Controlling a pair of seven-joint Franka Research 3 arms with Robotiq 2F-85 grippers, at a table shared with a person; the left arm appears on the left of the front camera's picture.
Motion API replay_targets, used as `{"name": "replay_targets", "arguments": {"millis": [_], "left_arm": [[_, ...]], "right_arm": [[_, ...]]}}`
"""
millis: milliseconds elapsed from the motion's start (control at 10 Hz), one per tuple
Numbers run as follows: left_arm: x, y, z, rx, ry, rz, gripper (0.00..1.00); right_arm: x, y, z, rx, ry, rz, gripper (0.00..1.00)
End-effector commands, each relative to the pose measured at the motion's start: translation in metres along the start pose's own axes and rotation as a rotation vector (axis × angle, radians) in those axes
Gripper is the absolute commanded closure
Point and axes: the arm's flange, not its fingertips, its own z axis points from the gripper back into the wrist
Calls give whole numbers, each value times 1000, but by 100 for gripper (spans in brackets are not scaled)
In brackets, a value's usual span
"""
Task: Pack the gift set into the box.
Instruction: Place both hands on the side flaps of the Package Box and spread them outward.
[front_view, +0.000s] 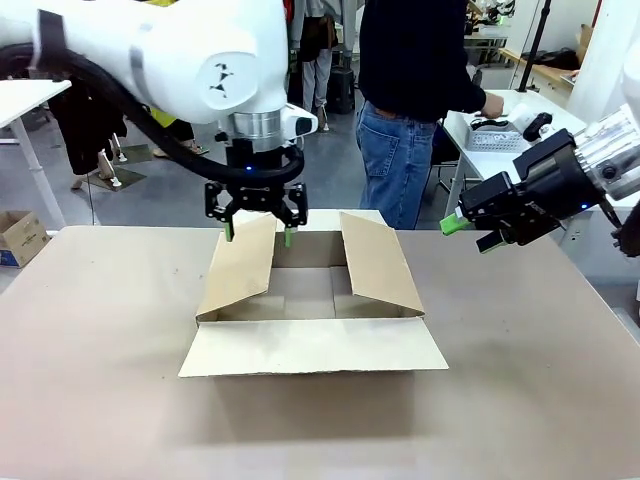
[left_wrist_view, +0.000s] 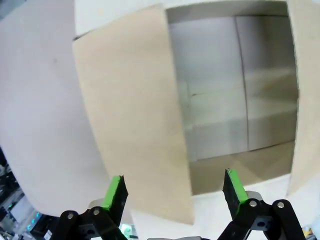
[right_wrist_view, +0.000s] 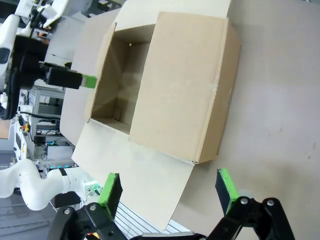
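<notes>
Near flap: the folded-out front panel (front_view: 312, 350) of the large brown corrugated cardboard box (front_view: 310, 405) is lying flat towards 6 o'clock, mid tan tabletop (front_view: 90, 340); its side flaps are leaning inwards, and nothing is lying inside.
Left tool (front_view: 258, 235): hanging spread wide, gripping nothing, over the box's 11 o'clock corner.
Right tool (front_view: 470, 232): hovering at 3 o'clock, spread wide, carrying nothing.
Gift set: the white slotted plastic basket (front_view: 497, 138) is sitting on a white side table (front_view: 565, 112) at 1 o'clock, beside a person's hand (front_view: 492, 104); something dark is lying in it.
Handling: the basket is probably light and rigid with loose contents, so gripping its rim wall and keeping it level seems wise.
Count: one box, one basket, two tools.
</notes>
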Motion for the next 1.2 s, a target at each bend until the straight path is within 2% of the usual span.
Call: {"name": "replay_targets", "arguments": {"millis": [0,200,400,700,900,1100], "left_arm": [[14,-11,-11,45,-13,75,0],[17,-17,-43,113,-23,126,0],[16,-19,-59,170,-36,134,0],[8,-2,-57,262,-41,117,0],[-2,16,-53,345,-66,195,0],[-9,33,-43,357,-124,244,0]], "right_arm": [[-3,2,1,-11,8,-12,0],[-3,2,1,-11,8,-12,0],[-3,2,1,-11,8,-12,0],[-3,2,1,-11,8,-12,0],[-3,2,1,-11,8,-12,0],[-3,2,1,-11,8,-12,0]]}}
